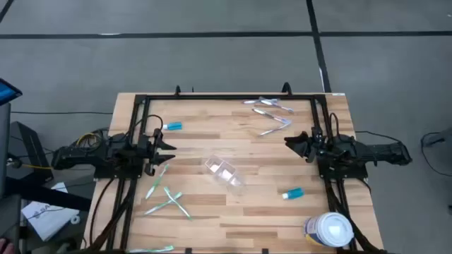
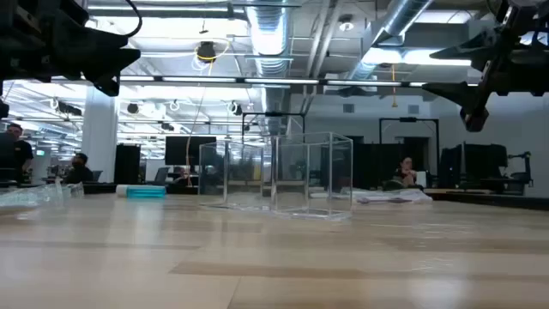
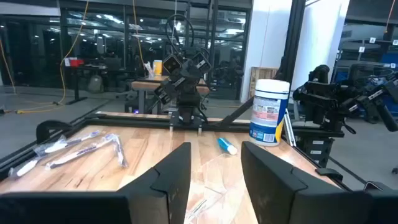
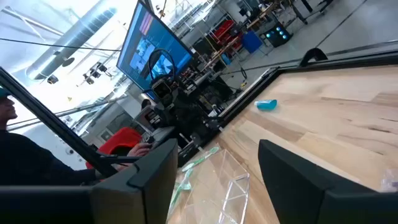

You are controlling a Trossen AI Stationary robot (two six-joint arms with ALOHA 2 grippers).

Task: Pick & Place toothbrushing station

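On the wooden table (image 1: 240, 212), near its middle, lies the clear holder (image 1: 224, 173), free of both arms. From table height it shows as see-through boxy compartments (image 2: 279, 176) standing on the wood.

Left of it the left gripper (image 1: 168, 146) hangs above the table's left side, pointing inward, its jaws apart with nothing between them; in its wrist view the two dark fingers (image 3: 176, 174) stand open over the holder's faint outline. Across the table the right gripper (image 1: 291, 141) hangs near the right edge, facing the left one, its jaws also apart and empty, fingers (image 4: 292, 171) spread in its own view.

Green toothbrushes (image 1: 168, 200) lie scattered at the front left, just beside the left arm's base. Wrapped toothbrushes (image 1: 272, 113) lie at the back, between the arms. One small white-capped blue tube (image 1: 172, 126) sits near the back left, another (image 1: 292, 193) to the holder's right. A white-lidded tub (image 1: 330, 229) stands at the front right corner.
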